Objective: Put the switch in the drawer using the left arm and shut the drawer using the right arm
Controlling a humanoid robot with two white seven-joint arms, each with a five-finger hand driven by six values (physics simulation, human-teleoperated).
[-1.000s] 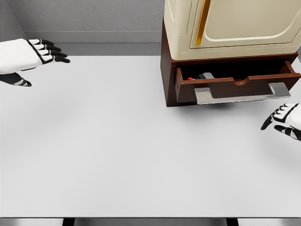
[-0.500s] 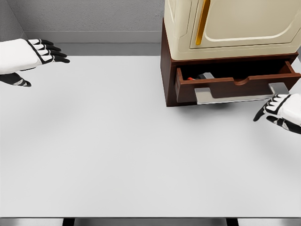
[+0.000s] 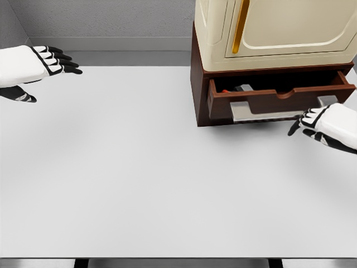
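The brown drawer (image 3: 279, 100) stands partly open at the foot of the cream cabinet (image 3: 279, 28). Inside it, at the left, lies the switch (image 3: 240, 89), showing a dark grey body and a red end; the drawer's front hides most of it. A flat metal handle (image 3: 268, 111) runs along the drawer front. My right hand (image 3: 312, 124) is open, its fingertips (image 3: 305, 118) touching the handle's right end. My left hand (image 3: 53, 60) hovers open over the table's far left, holding nothing.
The cabinet sits on a brown base (image 3: 196, 84) at the back right of the white table (image 3: 139, 167). A grey wall (image 3: 111, 22) runs behind the table.
My right hand has moved up and left from the table's right edge to the drawer handle, and the drawer has slid in a little. The left hand has stayed still.
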